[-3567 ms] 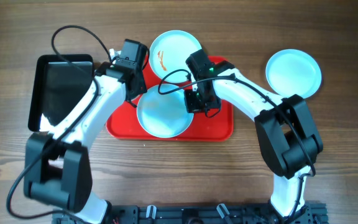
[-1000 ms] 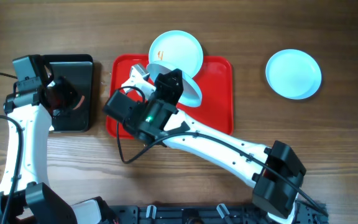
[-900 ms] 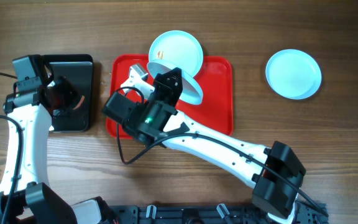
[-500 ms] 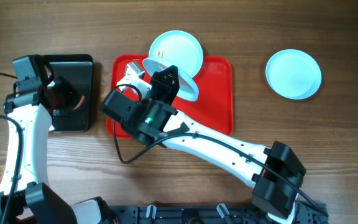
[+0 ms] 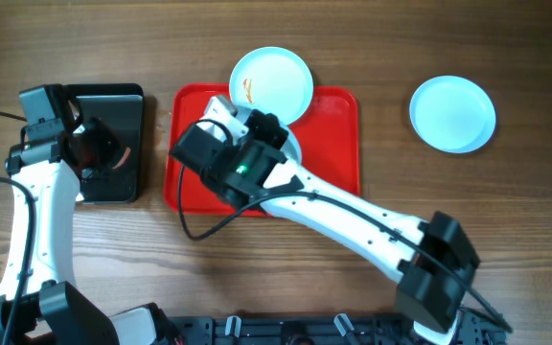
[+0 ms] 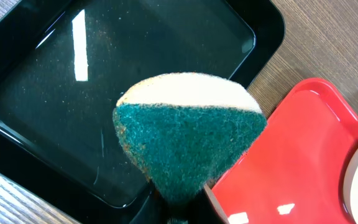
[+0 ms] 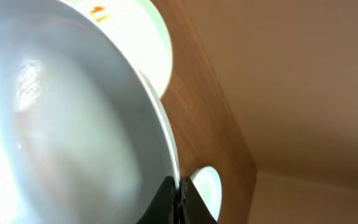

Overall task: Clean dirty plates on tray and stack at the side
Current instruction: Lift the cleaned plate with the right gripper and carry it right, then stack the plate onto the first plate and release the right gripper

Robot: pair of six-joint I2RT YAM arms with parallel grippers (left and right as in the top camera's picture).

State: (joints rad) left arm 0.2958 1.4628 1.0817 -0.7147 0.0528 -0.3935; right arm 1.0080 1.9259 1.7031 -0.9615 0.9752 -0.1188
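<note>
The right arm [image 5: 353, 216] reaches across the red tray [image 5: 338, 182]. The right jaws are clenched on the rim of a plate [image 7: 73, 124] above the tray's left half. In the wrist view this held plate stands steeply tilted, with a glossy white face and a thin pale rim. From overhead the arm hides nearly all of it, so whether its lower edge touches the tray is hard to tell.

A second plate [image 5: 274, 79] lies flat at the tray's far edge, partly on the rim and partly on the desk [image 5: 391, 57]. It is white with a turquoise rim and has orange smears near its left side. A third plate [image 5: 452, 113] of the same kind sits alone on the desk, well apart to the right.

The left arm [image 5: 32, 206] hangs over a black tray [image 6: 55, 81] just beside the red one. The left jaws grasp a sponge [image 6: 188, 146] with a green scouring face and a pale back.
</note>
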